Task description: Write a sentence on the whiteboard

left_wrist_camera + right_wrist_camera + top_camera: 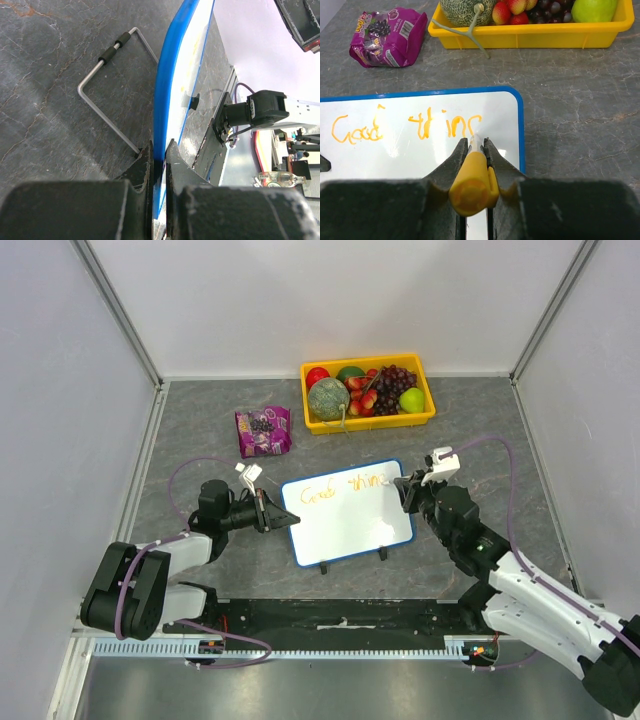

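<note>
The whiteboard (345,515) with a blue rim lies tilted on its black feet mid-table. Orange handwriting (345,486) along its top reads "Good thinc" (445,125). My left gripper (282,521) is shut on the board's left blue edge (165,100), pinching the rim between both fingers. My right gripper (405,488) is shut on a marker with a yellow cap end (474,182); its tip rests on the board at the end of the last letter, near the board's right edge.
A yellow tray (368,420) of fruit stands behind the board, with a melon (327,398) and grapes. A purple snack bag (262,431) lies at the back left. The board's wire stand (107,100) rests on the grey table. White walls enclose the table.
</note>
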Motion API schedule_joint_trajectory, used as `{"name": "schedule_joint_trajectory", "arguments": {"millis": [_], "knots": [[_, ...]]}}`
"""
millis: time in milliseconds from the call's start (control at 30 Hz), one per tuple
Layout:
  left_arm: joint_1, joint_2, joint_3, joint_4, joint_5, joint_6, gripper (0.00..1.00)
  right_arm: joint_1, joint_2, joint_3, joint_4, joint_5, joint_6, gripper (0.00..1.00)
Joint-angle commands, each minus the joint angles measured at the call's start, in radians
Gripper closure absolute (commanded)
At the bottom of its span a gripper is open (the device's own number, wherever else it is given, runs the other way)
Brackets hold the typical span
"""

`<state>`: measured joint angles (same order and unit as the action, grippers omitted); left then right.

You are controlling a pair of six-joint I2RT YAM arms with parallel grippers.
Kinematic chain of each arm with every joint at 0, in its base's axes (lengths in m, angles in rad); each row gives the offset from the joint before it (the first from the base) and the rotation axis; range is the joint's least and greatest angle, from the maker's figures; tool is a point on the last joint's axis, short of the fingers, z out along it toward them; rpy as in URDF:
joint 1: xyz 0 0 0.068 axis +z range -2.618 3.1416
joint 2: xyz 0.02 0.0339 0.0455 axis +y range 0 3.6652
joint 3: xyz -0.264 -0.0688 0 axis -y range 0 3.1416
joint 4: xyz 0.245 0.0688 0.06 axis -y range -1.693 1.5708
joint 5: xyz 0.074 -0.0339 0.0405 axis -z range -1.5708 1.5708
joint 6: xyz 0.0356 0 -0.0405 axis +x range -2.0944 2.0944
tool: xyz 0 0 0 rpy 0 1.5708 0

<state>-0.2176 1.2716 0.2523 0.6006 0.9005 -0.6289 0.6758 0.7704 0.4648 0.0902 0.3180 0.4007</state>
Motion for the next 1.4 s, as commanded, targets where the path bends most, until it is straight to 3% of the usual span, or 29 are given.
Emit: {"name": "schedule_joint_trajectory", "arguments": {"millis": [0, 600, 1367], "knots": [[0.011, 0.029, -0.001, -0.079, -0.166, 0.049, 0.98, -0.005, 0.016, 0.009, -0.012, 0.056, 0.001, 1.0], [0.011, 0.026, -0.001, -0.079, -0.166, 0.049, 0.98, -0.007, 0.107, 0.087, 0.037, 0.093, -0.022, 1.0], [0.011, 0.025, -0.001, -0.081, -0.167, 0.051, 0.98, -0.007, -0.074, -0.055, -0.121, 0.015, 0.058, 1.0]]}}
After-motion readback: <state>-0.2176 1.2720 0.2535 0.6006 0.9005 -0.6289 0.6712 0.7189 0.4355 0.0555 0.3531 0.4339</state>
